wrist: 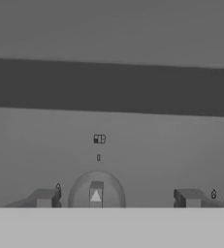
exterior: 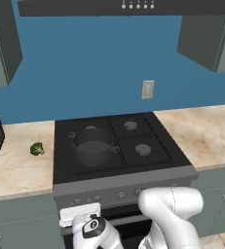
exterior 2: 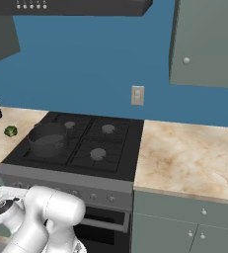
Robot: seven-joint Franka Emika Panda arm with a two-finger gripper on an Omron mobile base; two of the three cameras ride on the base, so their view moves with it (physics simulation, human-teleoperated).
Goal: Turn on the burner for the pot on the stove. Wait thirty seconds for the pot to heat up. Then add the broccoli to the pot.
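Gripper [wrist: 116,197]: faced the stove's [exterior: 133,181] front panel, jaws wide apart, one finger on each side of a knob [wrist: 96,193], nothing held.
Knob: white pointer aimed up in the hand view.
Pot [exterior: 92,144]: on the front left burner.
Broccoli [exterior: 37,149]: on the counter [exterior: 16,168] left of the stove, well apart from the pot.

Broccoli [exterior: 37,149] on beige counter [exterior: 16,168]

Pot [exterior: 93,146] on stove [exterior: 133,171], broccoli [exterior: 37,149] left.
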